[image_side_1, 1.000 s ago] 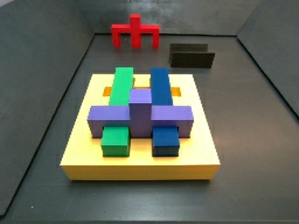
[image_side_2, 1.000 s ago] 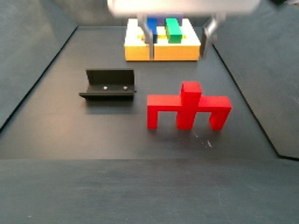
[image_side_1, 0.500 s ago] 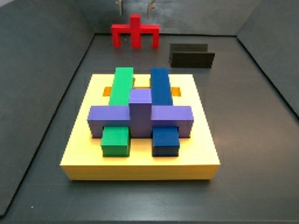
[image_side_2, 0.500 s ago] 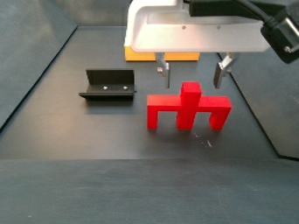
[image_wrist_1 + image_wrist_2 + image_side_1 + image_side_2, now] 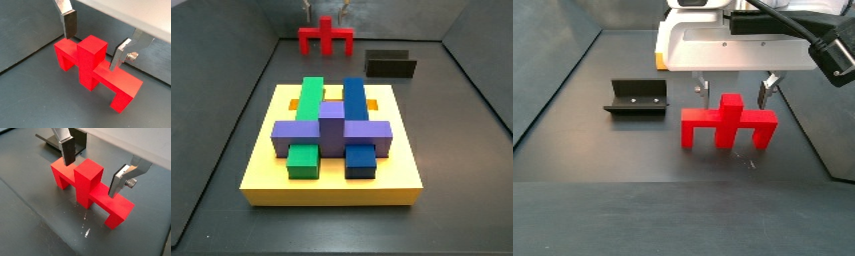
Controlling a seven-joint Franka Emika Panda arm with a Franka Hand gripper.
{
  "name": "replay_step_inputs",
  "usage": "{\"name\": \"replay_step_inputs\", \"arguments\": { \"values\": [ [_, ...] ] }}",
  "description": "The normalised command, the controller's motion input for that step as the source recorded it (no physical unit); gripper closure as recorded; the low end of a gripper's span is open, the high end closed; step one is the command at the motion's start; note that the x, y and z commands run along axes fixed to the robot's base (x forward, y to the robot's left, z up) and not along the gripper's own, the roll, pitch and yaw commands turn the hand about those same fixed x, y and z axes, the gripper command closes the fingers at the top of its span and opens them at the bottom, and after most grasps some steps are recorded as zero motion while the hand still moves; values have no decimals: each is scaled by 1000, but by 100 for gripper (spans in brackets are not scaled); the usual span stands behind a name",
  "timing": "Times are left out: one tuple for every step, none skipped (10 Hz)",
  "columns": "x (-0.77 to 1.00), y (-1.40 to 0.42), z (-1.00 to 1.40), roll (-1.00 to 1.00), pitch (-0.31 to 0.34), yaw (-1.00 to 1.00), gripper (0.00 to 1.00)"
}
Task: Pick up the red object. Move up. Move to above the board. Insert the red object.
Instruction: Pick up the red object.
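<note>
— Gripper? Red object?
— Gripper (image 5: 734,90) is hanging wide apart, fingers (image 5: 69,22) straddling the red object's (image 5: 727,122) post, not touching. It's standing on the floor near the fixture (image 5: 637,97), well apart from the board (image 5: 333,185).

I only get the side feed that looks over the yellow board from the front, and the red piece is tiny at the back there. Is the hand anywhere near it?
Observer: Yes. The hand hangs directly over the red object, one finger on each side of its upright post.
Operator: Has it gripped yet?
Observer: No. In both wrist views the fingers stand apart from the post with gaps showing; the hand is open.
Operator: Is the piece upright?
Observer: Yes, it stands on both legs on the dark floor.
Operator: Anything close by?
Observer: The fixture stands apart, beside the red object; the board is behind the hand.
</note>
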Motion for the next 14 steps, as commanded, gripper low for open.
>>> {"name": "replay_step_inputs", "arguments": {
  "values": [
    [23,0,-100,0,0,126,0],
    [0,0,-71,0,0,43,0],
    [0,0,-91,0,-16,103,0],
    [0,0,-63,0,-9,97,0],
    [0,0,0,0,0,0,0],
    [0,0,0,0,0,0,100],
    [0,0,0,0,0,0,100],
    [0,0,0,0,0,0,100],
    [0,0,0,0,0,0,100],
    [0,0,0,0,0,0,100],
    [0,0,0,0,0,0,100],
    [0,0,0,0,0,0,100],
    [0,0,0,0,0,0,100],
    [0,0,0,0,0,0,100]
  ]
}}
